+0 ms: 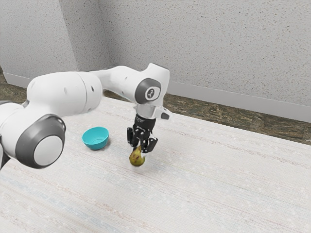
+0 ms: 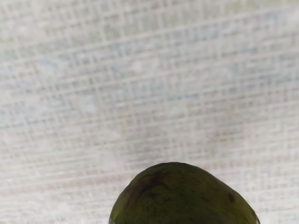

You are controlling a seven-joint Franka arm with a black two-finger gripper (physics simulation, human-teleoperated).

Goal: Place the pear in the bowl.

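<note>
So the gripper (image 1: 139,149) is pinching the pear (image 1: 136,159) from both sides, with most of the fruit hanging out below the fingertips.

The Franka arm (image 1: 68,94) reaches in from the exterior view's left, bending down at the wrist (image 1: 151,92). Beneath it, the black gripper (image 1: 139,151) points downward, perhaps slightly tilted.

pear (image 2: 182,200) cropped in wrist view, top seemingly behind gripper (image 1: 139,149)
</note>
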